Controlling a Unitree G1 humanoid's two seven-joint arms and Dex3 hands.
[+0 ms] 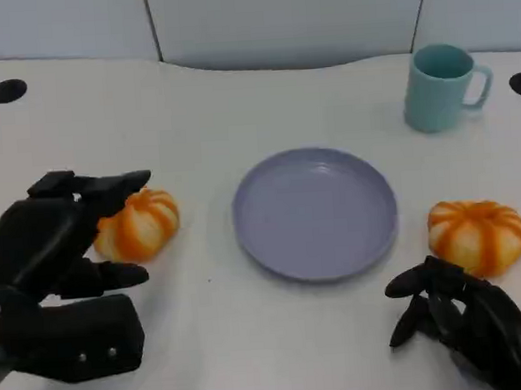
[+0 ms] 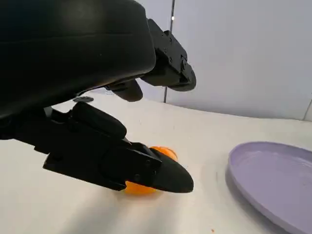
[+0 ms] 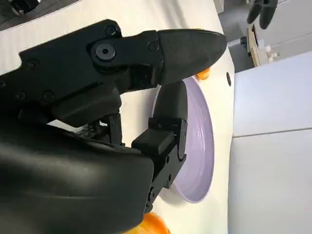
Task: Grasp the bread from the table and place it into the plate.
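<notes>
I get bright, even light from overhead, with only soft, faint shadows under the plate (image 1: 315, 214) and cup (image 1: 440, 87). The white table (image 1: 238, 117) looks slightly washed out, without hard glare. My head view is mildly soft. In both wrist views the near black hand shells blur, and the walls lean at the edges.
</notes>
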